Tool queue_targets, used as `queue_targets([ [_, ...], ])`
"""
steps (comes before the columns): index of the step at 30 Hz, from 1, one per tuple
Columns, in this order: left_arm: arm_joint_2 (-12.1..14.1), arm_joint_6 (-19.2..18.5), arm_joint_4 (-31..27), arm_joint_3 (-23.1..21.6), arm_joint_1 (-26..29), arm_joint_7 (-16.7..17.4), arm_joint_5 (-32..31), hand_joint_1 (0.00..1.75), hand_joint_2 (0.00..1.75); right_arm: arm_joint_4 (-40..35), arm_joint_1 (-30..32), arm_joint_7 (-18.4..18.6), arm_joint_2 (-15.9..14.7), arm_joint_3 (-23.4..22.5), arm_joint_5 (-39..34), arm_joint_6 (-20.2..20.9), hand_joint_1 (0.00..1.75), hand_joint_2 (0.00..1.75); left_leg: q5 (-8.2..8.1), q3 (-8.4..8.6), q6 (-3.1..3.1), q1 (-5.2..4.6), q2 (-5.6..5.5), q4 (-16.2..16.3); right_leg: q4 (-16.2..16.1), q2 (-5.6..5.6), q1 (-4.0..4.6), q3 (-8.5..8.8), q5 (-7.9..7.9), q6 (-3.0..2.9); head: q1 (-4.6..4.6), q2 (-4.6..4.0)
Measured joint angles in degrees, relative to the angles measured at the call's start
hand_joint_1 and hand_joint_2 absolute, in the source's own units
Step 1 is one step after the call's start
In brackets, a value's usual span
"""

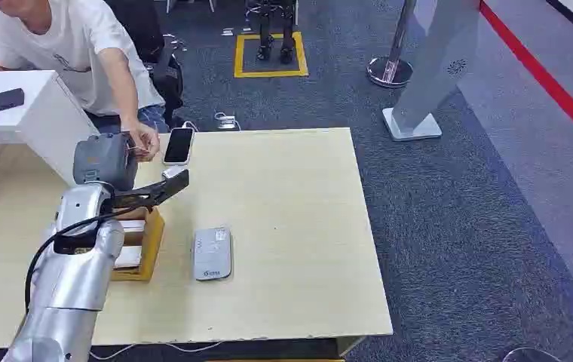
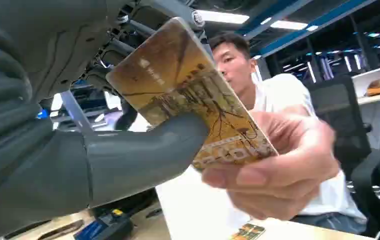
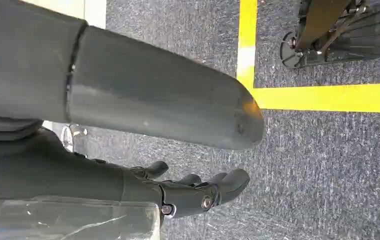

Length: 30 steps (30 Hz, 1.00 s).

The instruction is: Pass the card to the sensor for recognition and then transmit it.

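Your left hand [image 2: 78, 150] pinches the card [image 2: 188, 95] under its thumb near the table's [image 1: 306, 226] far left corner, raised so the person's hand [image 2: 273, 170] can take it. Your right hand [image 3: 193, 192] hangs with fingers loosely curled, holding nothing.

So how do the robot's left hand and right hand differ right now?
The left hand is raised over the table toward a person; the right hand hangs over grey carpet. The left hand holds a card, which the person's hand also pinches; the right hand holds nothing, fingers loosely apart. Both have a thick grey thumb and darker fingers.
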Motion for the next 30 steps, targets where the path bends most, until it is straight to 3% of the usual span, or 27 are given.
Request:
queue_targets([
  [20,-0.11,0.31,-0.48,0.00,0.48,-1.07,0.00,1.75,1.75,0.00,0.01,-0.11,0.00,0.00,0.09,0.09,0.00,0.00,0.00,0.00,0.00,0.00,0.00,0.00,0.00,0.00,0.00,0.00,0.00,0.00,0.00,0.00],
  [25,-1.40,1.49,-1.40,-0.33,2.69,-3.54,0.00,1.75,1.75,0.00,0.01,-0.20,0.00,0.00,-0.35,0.11,0.00,0.00,0.00,0.01,0.00,-0.01,0.00,0.00,0.00,0.00,0.00,0.00,0.00,0.00,0.02,0.00],
  [30,-2.64,3.02,-2.34,-2.34,5.92,-3.83,0.00,1.75,1.75,0.00,0.02,-0.22,0.00,0.00,-0.52,0.11,0.00,0.00,-0.01,0.00,0.01,-0.01,0.00,0.00,0.00,0.00,0.00,-0.01,-0.01,0.02,0.02,0.00],
])
